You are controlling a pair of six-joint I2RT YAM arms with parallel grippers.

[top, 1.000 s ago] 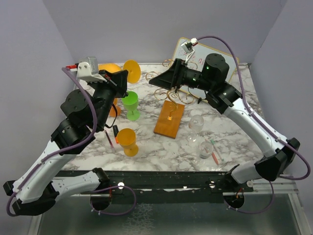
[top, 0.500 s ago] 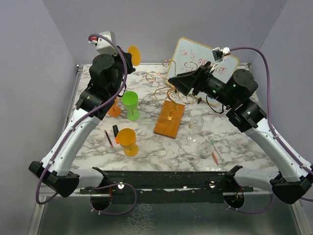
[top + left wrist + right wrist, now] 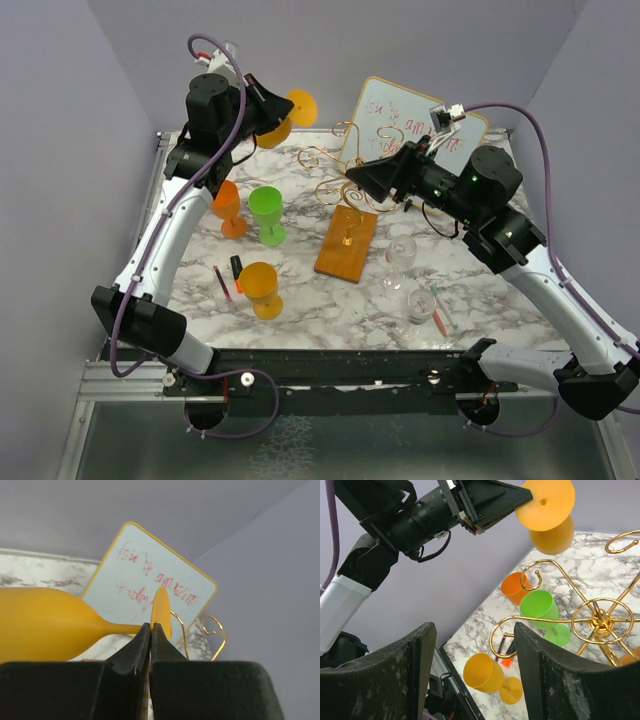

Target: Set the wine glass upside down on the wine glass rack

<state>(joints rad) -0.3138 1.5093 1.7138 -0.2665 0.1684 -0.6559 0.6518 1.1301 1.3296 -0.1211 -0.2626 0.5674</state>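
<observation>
My left gripper [image 3: 283, 105] is shut on the foot rim of a yellow wine glass [image 3: 300, 108] and holds it on its side in the air, behind and left of the rack. In the left wrist view the fingertips [image 3: 150, 628] pinch the foot, and the bowl [image 3: 40, 625] points left. The wine glass rack [image 3: 340, 185], gold scroll arms on an orange-brown wooden base [image 3: 347, 245], stands mid-table. My right gripper [image 3: 352, 178] is open and empty at the rack's upper arms. Its wrist view shows the rack hub [image 3: 600, 617] and the held glass [image 3: 546, 502].
Orange [image 3: 228, 205], green [image 3: 267, 212] and yellow [image 3: 261, 287] glasses stand left of the rack. Two clear glasses [image 3: 401, 254] [image 3: 421, 303] stand to its right, beside markers [image 3: 438, 318]. A whiteboard [image 3: 400, 115] leans at the back. A red pen [image 3: 222, 285] lies near the left.
My left arm has come down a little and carried the yellow glass to the right, towards the rack. My right gripper drew back to the right, then stayed by the rack.
</observation>
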